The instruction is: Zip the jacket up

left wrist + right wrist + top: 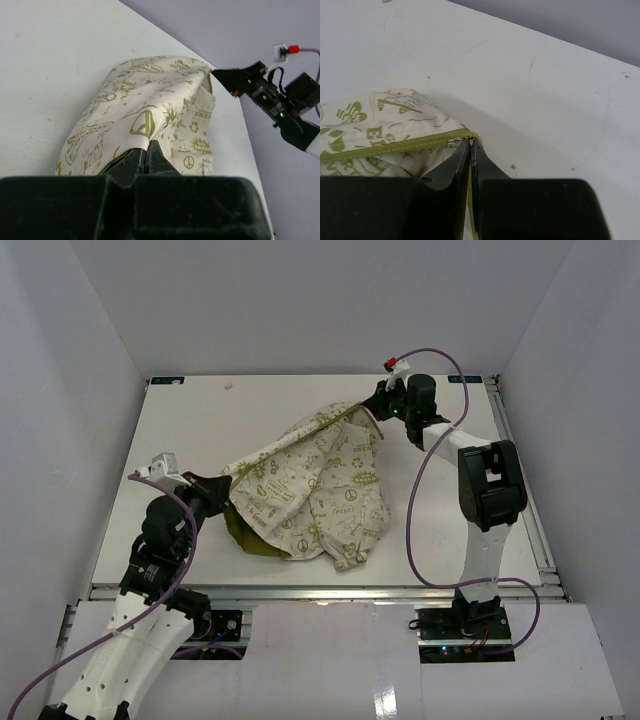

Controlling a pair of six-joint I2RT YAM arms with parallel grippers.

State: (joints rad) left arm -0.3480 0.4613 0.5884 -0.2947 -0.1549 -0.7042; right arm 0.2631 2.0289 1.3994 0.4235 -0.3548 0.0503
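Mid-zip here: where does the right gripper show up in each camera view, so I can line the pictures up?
Top external: the right gripper is upper centre-right, shut on the jacket.
Left wrist: upper right, at the jacket's far corner.
Right wrist: bottom centre, fingertips together.
Shared landmark: the olive-green zipper edge it pinches.

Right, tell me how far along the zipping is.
Done: both ends are gripped. The left gripper is shut on the jacket at its near end, the right gripper shut on the green zipper edge at the far end. In hand: the zipper line is stretched taut between them. To do: I cannot tell how much is closed; olive lining shows by the left gripper.
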